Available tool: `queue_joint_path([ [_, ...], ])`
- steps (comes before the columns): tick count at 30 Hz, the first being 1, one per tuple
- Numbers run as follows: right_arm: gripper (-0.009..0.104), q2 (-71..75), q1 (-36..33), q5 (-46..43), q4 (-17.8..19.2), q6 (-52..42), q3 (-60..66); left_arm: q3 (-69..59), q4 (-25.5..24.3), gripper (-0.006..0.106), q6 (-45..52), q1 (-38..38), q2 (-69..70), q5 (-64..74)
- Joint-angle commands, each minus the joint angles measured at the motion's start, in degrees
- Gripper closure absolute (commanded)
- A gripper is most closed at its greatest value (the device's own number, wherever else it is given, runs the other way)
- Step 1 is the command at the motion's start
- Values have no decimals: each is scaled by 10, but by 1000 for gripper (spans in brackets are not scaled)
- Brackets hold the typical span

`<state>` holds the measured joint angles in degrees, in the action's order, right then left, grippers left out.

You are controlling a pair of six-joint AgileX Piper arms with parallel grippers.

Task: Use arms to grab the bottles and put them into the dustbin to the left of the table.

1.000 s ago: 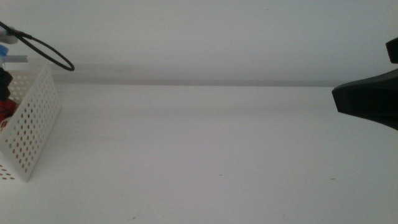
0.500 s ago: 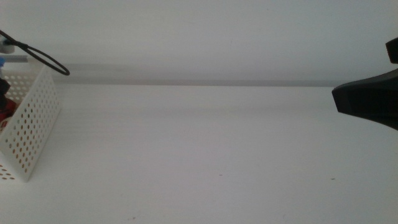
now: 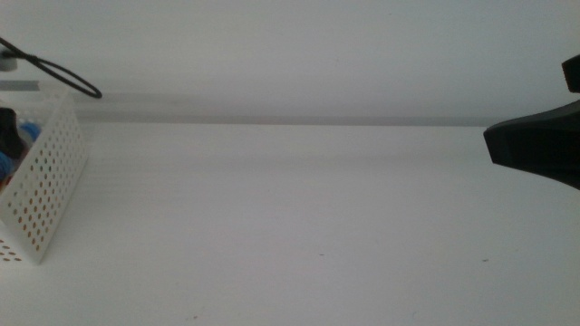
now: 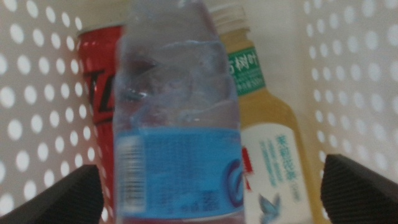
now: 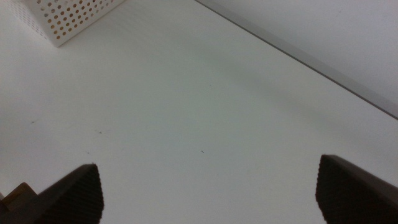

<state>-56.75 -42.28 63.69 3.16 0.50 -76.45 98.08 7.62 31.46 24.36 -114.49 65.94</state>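
In the left wrist view the clear water bottle point(image 4: 177, 124) with its blue label fills the middle, inside the white perforated dustbin point(image 4: 37, 93). Behind it lie the red soda can point(image 4: 99, 74) and the yellow juice bottle point(image 4: 270, 143). My left gripper point(image 4: 211, 180) is open, its jaws wide of the water bottle on both sides. The middle view shows the dustbin point(image 3: 50, 181) at the table's left edge, with the left gripper point(image 3: 9, 134) dark inside it beside a patch of blue bottle point(image 3: 29, 131). My right gripper point(image 3: 494, 145) waits at the right, open and empty.
A black cable point(image 3: 54, 72) loops above the dustbin. The white table point(image 3: 299, 217) runs back to a grey wall seam. The right wrist view shows bare tabletop point(image 5: 205, 112) and a corner of the dustbin point(image 5: 68, 18).
In the middle view, blue of the water bottle now shows in the dustbin where red showed before. The cable loop has shifted slightly left. The right arm has not moved.
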Motion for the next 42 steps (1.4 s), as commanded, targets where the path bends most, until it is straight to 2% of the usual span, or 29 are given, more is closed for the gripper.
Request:
queue_joint_path([
  [1,5,-1,0,-3,0,-5,-2,5,4,7,-28,-1,27,18],
  [6,5,-1,0,-3,0,-5,-2,4,6,7,-92,-26,99,28],
  [15,5,-1,0,-3,0,-5,-2,-24,10,7,-140,-117,213,68],
  [24,5,-1,0,-3,0,-5,-2,-252,24,7,-150,-232,457,-115],
  [28,5,-1,0,-3,0,-5,-2,-342,8,7,-186,-284,578,-204],
  [35,5,-1,0,-3,0,-5,-2,-446,8,7,-189,-312,712,-304],
  [42,5,-1,0,-3,0,-5,-2,-465,10,7,-195,-312,748,-332],
])
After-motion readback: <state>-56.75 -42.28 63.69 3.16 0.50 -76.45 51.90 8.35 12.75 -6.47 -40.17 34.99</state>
